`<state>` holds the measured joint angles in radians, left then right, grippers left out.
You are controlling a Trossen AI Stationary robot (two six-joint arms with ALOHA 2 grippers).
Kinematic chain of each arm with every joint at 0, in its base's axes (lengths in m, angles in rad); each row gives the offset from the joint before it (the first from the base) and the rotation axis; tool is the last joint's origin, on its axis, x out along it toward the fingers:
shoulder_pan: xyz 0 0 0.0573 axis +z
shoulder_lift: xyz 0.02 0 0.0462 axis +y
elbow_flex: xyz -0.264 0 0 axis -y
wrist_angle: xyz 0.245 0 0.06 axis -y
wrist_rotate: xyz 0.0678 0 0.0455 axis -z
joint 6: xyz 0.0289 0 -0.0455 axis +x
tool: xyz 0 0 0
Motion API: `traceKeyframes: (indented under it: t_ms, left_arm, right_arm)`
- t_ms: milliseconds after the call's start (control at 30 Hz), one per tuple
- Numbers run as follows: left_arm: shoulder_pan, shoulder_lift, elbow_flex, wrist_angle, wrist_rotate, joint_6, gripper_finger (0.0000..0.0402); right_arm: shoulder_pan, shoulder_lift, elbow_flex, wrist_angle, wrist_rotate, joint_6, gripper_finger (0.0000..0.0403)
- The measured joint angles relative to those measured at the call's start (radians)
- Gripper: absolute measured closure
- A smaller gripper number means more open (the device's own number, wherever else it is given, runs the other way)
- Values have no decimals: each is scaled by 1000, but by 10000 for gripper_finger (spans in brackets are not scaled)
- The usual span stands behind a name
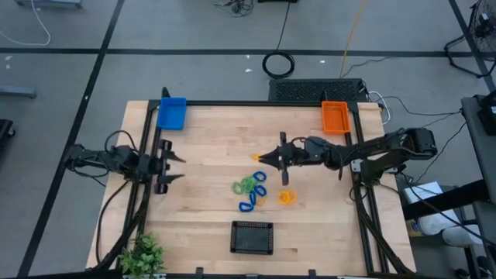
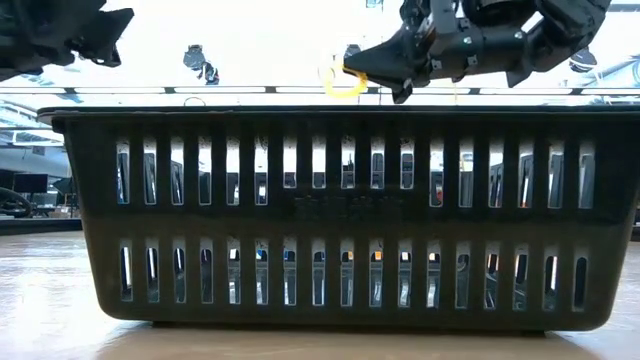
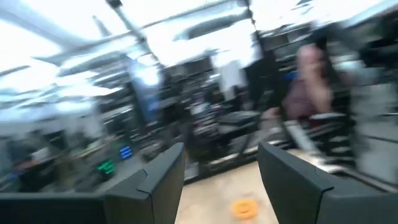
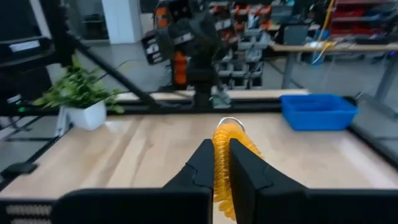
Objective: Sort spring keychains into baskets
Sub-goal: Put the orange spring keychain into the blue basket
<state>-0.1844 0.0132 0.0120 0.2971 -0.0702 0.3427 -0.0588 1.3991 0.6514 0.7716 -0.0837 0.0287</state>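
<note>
My right gripper (image 1: 261,158) hovers over the table's middle, shut on an orange-yellow spring keychain (image 4: 225,155), which also shows in the low view (image 2: 345,82). Below it on the wood lie a green keychain (image 1: 246,184), a blue one (image 1: 251,201) and another orange one (image 1: 287,198). The blue basket (image 1: 171,113) stands at the far left corner, the orange basket (image 1: 335,117) at the far right, and the black basket (image 1: 253,237) at the near edge. My left gripper (image 1: 175,167) moves, open, at the table's left side, holding nothing. My right gripper pinches the orange-yellow keychain's coil (image 4: 222,163) between its two fingers. The fingers lie about level and point toward the table's left. The coil's end with its metal ring (image 4: 229,121) sticks out past the fingertips. The keychain is lifted clear of the table.
A small green plant (image 1: 143,254) in a white pot stands at the near left corner. In the low view the black basket (image 2: 330,210) fills nearly the whole picture. Bare wood lies between the keychains and the blue basket.
</note>
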Motion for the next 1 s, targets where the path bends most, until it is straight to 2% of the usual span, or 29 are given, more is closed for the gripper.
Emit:
traceKeyframes:
  t_ms: [133, 200, 300, 400, 533, 733, 833, 1000]
  left_arm:
    - [17, 47, 0, 7, -319, -74, 190]
    - [47, 94, 0, 51, -377, -82, 190]
    - [103, 190, 0, 197, -294, -89, 190]
    - [157, 322, 19, 308, -215, -112, 190]
    - [215, 570, 109, 305, -190, -171, 190]
    - [234, 970, 337, 366, -19, -80, 190]
    - [229, 1117, 442, 359, 25, -12, 190]
    - [230, 1305, 572, 352, 44, 12, 190]
  right_arm:
    - [-44, 0, 0, 21, -42, -13, 392]
    - [-66, 0, 0, 56, -105, -1, 392]
    - [-85, -1, 0, 88, -176, 27, 392]
    - [-86, 0, 0, 86, -183, 37, 392]
    - [-80, 0, 0, 99, -183, 39, 392]
    - [-64, 0, 0, 94, -213, 39, 392]
    - [-66, 0, 0, 95, -261, 36, 392]
    - [-64, 0, 0, 75, -262, 1, 392]
